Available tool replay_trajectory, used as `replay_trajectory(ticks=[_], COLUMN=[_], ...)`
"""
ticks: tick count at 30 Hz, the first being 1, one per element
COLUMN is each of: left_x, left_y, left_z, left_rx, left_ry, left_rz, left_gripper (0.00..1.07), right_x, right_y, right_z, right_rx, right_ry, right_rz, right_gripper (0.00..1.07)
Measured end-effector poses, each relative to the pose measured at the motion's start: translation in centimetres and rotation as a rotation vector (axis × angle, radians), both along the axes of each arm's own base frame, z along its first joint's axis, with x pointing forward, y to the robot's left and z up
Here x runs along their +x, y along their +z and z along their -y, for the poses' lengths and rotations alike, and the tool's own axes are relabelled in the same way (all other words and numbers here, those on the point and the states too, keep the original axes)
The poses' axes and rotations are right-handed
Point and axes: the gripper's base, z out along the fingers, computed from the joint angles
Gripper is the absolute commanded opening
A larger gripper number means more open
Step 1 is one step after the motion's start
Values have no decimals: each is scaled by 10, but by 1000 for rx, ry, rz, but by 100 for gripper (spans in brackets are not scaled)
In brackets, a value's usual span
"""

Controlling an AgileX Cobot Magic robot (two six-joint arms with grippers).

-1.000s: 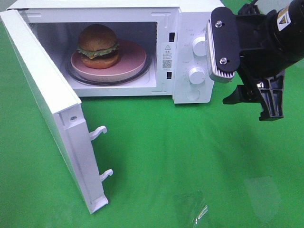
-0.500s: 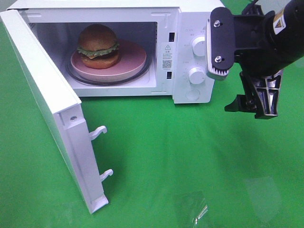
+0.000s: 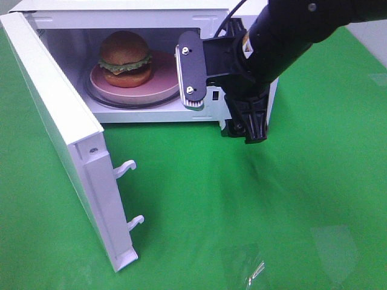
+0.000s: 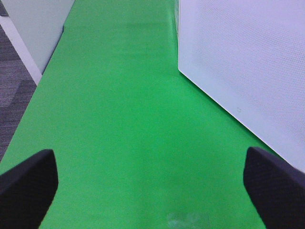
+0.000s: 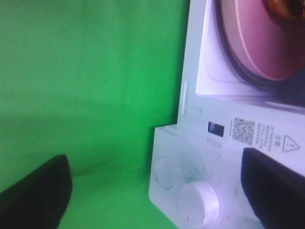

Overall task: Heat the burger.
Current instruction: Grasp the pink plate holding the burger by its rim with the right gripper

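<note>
Burger (image 3: 125, 58) sits on the pink plate (image 3: 166, 75) inside the open microwave (image 3: 213, 27), so taking it out is the step next. Right tool (image 3: 221, 99) hangs empty and wide at 3 o'clock of the burger, before the control panel. Left tool (image 4: 152, 183), also wide and empty, is near the door's outer face (image 4: 248, 71). Free worktop (image 3: 242, 205) lies at 6 o'clock.

Burger (image 3: 125, 58) upright on pink plate (image 3: 166, 75) inside open microwave (image 3: 54, 115).
</note>
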Motion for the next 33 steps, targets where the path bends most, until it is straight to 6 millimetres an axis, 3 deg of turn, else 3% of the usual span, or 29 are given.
replay_trajectory(ticks=[12,13,18,33], left_x=[0,0,0,0], left_y=[0,0,0,0], left_z=[0,0,0,0], left_rx=[0,0,0,0], left_ry=[0,0,0,0], left_rz=[0,0,0,0], left_gripper=[98,98,98,98], right_x=[23,29,37,73], right_y=[-15,-18,-22,-61], right_z=[-32,-42,-50,-84], right_rx=[-14,1,16,53], right_ry=[60,67,69,76], right_rz=[63,82,96,105], right_gripper=[92,92,91,89])
